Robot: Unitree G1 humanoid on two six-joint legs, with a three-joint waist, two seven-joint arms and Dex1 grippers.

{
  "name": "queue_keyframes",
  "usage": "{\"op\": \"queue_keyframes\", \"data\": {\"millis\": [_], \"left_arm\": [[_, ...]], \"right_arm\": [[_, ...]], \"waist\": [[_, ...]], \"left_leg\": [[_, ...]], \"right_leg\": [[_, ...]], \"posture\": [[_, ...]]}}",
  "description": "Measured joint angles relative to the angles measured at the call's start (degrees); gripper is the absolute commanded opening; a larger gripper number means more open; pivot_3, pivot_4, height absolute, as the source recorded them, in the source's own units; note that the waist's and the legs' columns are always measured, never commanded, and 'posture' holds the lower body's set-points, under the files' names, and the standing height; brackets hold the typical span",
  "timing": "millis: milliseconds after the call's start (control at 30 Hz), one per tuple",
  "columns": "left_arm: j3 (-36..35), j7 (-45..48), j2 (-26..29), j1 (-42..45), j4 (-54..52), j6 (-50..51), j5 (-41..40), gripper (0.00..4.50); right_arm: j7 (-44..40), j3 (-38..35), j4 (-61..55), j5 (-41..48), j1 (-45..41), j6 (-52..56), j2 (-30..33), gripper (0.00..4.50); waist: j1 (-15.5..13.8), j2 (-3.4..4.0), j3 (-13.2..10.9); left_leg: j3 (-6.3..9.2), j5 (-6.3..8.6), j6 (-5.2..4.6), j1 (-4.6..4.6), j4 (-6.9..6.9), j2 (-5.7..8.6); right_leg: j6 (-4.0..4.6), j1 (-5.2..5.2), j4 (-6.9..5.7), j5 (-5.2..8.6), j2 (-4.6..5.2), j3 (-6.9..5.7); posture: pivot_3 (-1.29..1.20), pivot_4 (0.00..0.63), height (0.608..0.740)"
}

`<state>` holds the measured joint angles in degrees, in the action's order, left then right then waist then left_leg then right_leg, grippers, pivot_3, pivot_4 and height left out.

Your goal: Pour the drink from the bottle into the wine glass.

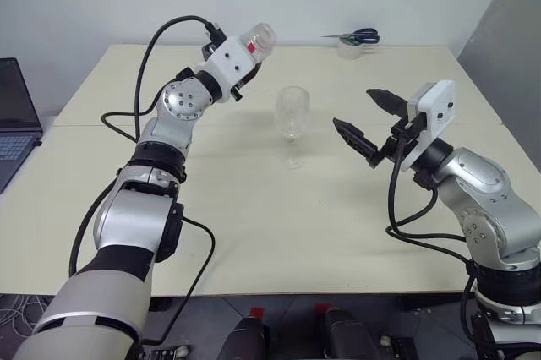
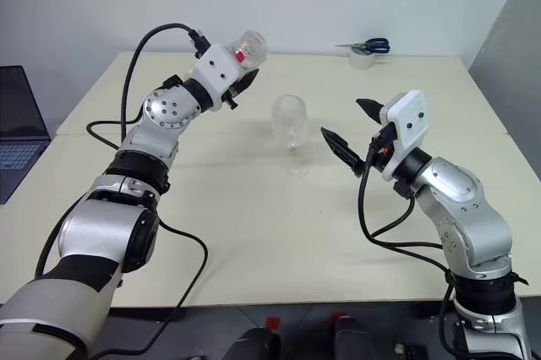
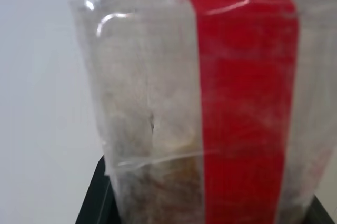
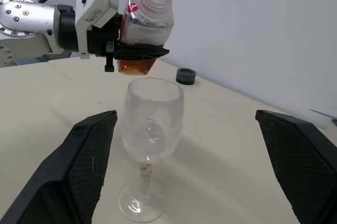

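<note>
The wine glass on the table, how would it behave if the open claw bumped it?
The wine glass looks top-heavy: a wide bowl on a thin stem and small foot, so it would probably tip. It appears empty, so likely light. Thin clear glass suggests it could break.

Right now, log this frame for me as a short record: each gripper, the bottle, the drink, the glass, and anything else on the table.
left gripper: shut on the bottle, held raised above the table
bottle: open mouth, no cap on, red label strip
drink: small amber amount in the bottle's base
wine glass: upright on the table, empty
right gripper: open, holding nothing, beside the glass
dark cap: lying on the table
scissors: far edge, on a tape roll
laptop: at the robot's left
</note>
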<state>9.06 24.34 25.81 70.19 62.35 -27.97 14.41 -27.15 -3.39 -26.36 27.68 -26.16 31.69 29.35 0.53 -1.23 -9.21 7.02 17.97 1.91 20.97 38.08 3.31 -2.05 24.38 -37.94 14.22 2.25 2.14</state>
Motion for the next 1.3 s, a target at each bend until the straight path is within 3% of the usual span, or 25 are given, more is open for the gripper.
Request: {"op": "queue_keyframes", "data": {"millis": [500, 1300], "left_arm": [[5.60, -2.65, 2.18, 1.74, 3.64, -7.46, 9.04, 1.66], [11.42, -6.35, 5.15, 5.56, 7.39, -11.05, 17.77, 1.66]], "right_arm": [[-0.02, -0.04, 0.24, -1.70, -0.25, -0.92, -0.29, 4.50], [-0.02, -0.10, 0.22, -1.87, 0.24, -1.55, -0.41, 4.50]], "waist": [[0.75, 0.00, 0.00], [1.13, 0.00, 0.00]], "left_leg": [[0.00, 0.00, -0.01, 0.02, 0.01, 0.02], [-0.02, 0.00, -0.02, 0.01, 0.01, 0.03]], "right_leg": [[-0.02, 0.02, -0.05, 0.01, -0.02, 0.00], [-0.03, 0.03, -0.11, 0.02, -0.05, 0.00]], "posture": [[0.00, 0.150, 0.740], [0.00, 0.150, 0.740]]}}
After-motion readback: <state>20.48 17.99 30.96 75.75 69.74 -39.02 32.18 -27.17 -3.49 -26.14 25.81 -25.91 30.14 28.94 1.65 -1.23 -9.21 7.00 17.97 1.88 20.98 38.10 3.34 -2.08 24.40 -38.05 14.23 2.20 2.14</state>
